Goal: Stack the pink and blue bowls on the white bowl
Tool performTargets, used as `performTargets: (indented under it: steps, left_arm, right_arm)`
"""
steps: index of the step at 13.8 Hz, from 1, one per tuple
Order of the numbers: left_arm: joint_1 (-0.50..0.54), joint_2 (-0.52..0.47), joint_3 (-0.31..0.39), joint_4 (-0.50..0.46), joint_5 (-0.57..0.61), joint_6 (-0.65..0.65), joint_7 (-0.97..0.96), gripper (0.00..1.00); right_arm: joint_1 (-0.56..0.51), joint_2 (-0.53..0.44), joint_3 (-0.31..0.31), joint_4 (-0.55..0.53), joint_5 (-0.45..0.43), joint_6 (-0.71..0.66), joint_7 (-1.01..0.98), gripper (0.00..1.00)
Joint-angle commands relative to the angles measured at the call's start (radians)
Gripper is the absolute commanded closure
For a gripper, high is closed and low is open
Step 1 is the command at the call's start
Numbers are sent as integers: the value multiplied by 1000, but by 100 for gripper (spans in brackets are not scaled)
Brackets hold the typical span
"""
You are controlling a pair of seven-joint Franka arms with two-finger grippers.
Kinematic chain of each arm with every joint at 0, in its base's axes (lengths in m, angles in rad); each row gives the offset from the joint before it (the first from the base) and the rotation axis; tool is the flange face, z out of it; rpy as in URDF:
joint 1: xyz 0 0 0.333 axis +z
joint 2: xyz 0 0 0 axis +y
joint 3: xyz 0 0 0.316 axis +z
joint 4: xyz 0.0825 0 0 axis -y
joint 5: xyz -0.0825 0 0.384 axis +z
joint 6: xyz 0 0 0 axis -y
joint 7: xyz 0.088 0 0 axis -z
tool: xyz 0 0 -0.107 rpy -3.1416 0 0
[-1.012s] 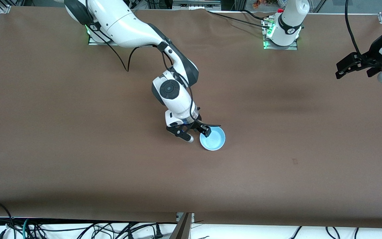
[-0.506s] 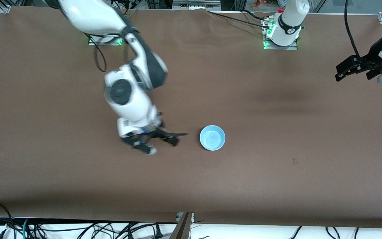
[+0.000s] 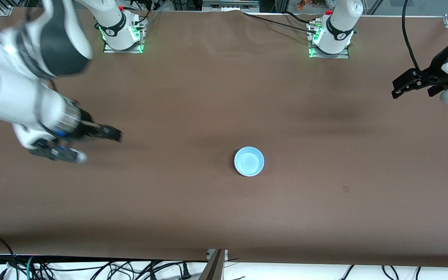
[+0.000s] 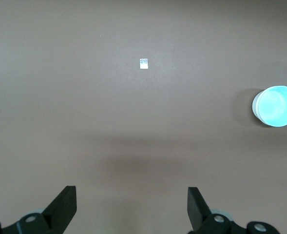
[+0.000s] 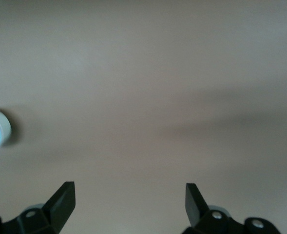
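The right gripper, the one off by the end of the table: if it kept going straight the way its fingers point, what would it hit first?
Probably just the bare brown table. The right gripper is open and empty, and its own camera shows only tabletop ahead between the fingers. The blue bowl sits off to the side of that line, though depth is hard to judge.

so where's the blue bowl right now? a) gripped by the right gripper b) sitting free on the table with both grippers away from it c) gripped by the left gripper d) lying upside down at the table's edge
b: the blue bowl stands upright near the middle of the table, while the open right gripper is up over the right arm's end and the open left gripper waits over the left arm's end.
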Motion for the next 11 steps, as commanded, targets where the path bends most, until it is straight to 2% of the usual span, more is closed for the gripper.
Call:
performTargets:
  steps: [1, 3, 7, 11]
  left_arm:
    - [22, -39, -2, -42, -23, 22, 54, 0]
    - [24, -39, -2, -46, -23, 23, 63, 0]
    - [24, -39, 0, -50, -23, 23, 63, 0]
    - [29, -42, -2, -50, -23, 25, 63, 0]
  right_arm:
    - [6, -285, -23, -301, -2, 11, -44, 0]
    - [6, -388, -23, -402, -16, 30, -48, 0]
    - [0, -340, -37, -330, -86, 19, -236, 0]
    - [0, -335, -52, -322, -120, 19, -239, 0]
